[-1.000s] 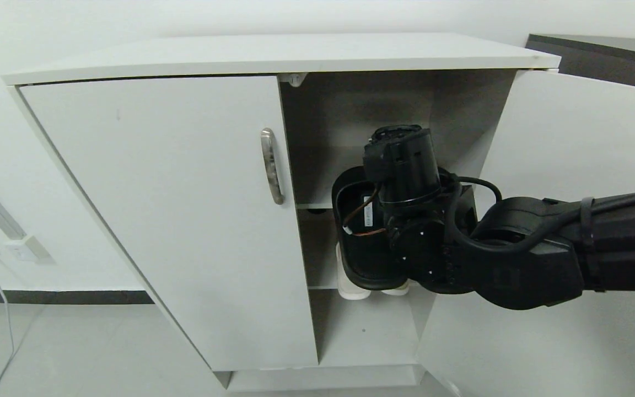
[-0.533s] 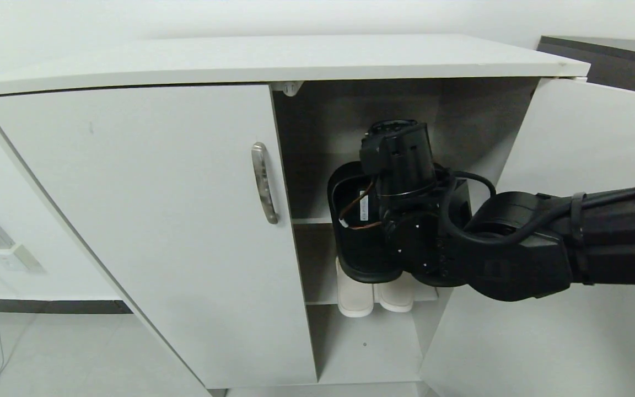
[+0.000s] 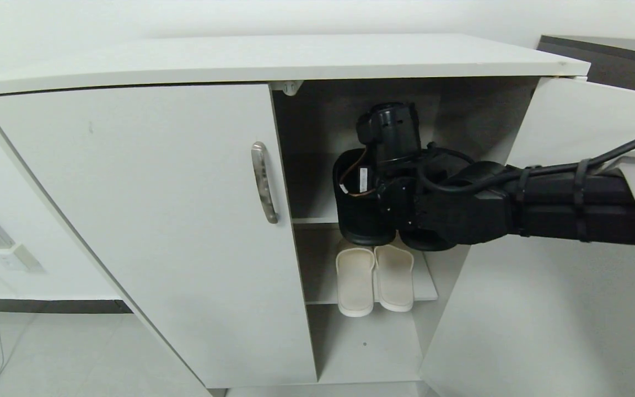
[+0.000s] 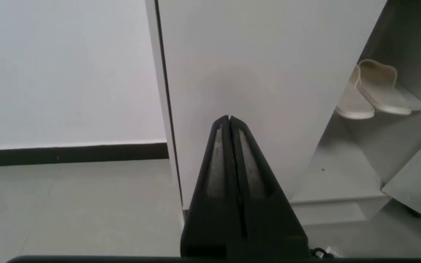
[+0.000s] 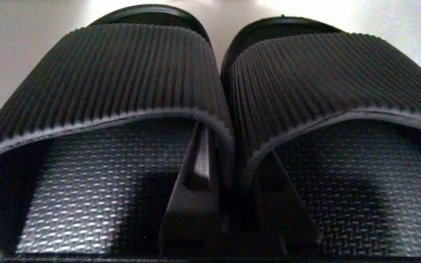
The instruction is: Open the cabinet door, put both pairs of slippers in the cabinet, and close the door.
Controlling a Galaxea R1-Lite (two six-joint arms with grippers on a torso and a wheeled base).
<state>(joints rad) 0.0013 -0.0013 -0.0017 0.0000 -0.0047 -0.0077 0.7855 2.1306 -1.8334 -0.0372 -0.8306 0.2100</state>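
Moved deeper into the cabinet since half a second ago, the right gripper (image 5: 221,183) now holds the black slippers (image 3: 359,220) at the upper shelf's level. This uncovers the white slippers (image 3: 375,278), side by side on the middle shelf with their ends overhanging its edge. Its jaws pinch the pair's adjoining inner walls; whether the soles touch a shelf is unclear. The left gripper (image 4: 229,146) hangs pressed closed and empty before the cabinet's (image 3: 273,55) closed left door (image 3: 141,220). The straps are ribbed rubber, the footbeds diamond-textured, the cabinet smooth white laminate over a pale floor (image 3: 64,353).
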